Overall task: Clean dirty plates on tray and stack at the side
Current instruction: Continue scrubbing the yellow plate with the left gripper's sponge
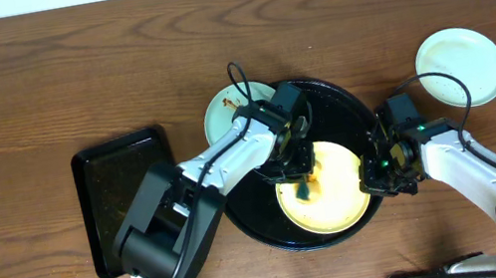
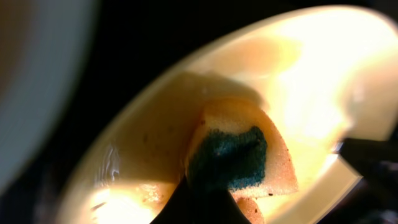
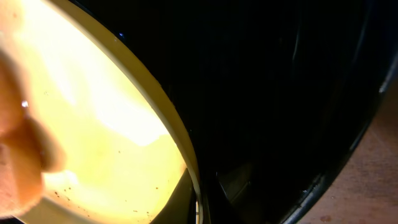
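The pale yellow plate (image 1: pixel 342 206) lies in the round black tray (image 1: pixel 335 106). My left gripper (image 1: pixel 307 178) is shut on a yellow sponge with a green scouring face (image 1: pixel 308 189) and presses it on the plate's left part. The left wrist view shows the sponge (image 2: pixel 242 155) on the plate (image 2: pixel 155 137), with brown specks around it. My right gripper (image 1: pixel 373 173) is shut on the plate's right rim; the right wrist view shows the rim (image 3: pixel 186 162) between the jaws (image 3: pixel 202 196). One mint plate (image 1: pixel 226 112) with brown smears sits at the tray's upper left, partly under my left arm. Another mint plate (image 1: pixel 461 66) lies on the table to the right.
A smaller black rectangular tray (image 1: pixel 126 195) lies on the wooden table at the left. The round tray's raised rim (image 3: pixel 336 162) shows in the right wrist view, with table wood beyond it. My two arms meet over the round tray.
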Available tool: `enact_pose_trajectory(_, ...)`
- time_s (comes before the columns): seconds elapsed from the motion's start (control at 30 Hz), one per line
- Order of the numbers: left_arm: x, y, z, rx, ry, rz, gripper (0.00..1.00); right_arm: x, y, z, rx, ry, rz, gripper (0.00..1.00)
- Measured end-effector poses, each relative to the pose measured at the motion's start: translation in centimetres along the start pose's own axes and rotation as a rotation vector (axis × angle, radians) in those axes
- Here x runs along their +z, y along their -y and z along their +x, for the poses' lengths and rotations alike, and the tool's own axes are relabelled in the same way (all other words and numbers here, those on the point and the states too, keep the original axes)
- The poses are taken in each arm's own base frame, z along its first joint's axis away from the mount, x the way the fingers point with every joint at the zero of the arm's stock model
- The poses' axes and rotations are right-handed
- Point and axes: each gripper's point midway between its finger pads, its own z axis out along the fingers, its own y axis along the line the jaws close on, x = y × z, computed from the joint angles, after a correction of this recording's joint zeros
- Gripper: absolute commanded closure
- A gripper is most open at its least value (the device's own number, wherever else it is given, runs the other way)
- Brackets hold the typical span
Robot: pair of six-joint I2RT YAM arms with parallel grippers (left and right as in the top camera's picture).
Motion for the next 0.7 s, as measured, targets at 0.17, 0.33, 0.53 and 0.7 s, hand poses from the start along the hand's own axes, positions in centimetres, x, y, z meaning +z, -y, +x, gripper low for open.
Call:
enact_pose_trajectory(0.17,-1.2,-2.9,-0.6,0.018,0.049,-0.141,0.93,0.0,0.0,0.0,0.000,-0.001,-0.001,0.99)
enact_pose_trajectory(0.33,-1.4,-3.4,-0.9,0.068,0.069,-0.188,0.93,0.1,-0.2,0.3,0.001,-0.014,-0.015,0.99)
enact_pose_trajectory(0.53,-1.7,-3.7,-1.2,0.106,0.084,-0.234,0.93,0.1,-0.5,0.4,0.001,-0.020,-0.032,0.99)
enact_pose_trajectory(0.7,-2.5,-3.9,-1.4,0.133,0.091,-0.289,0.93,0.2,-0.8,0.3,-0.002,-0.020,-0.046,0.99)
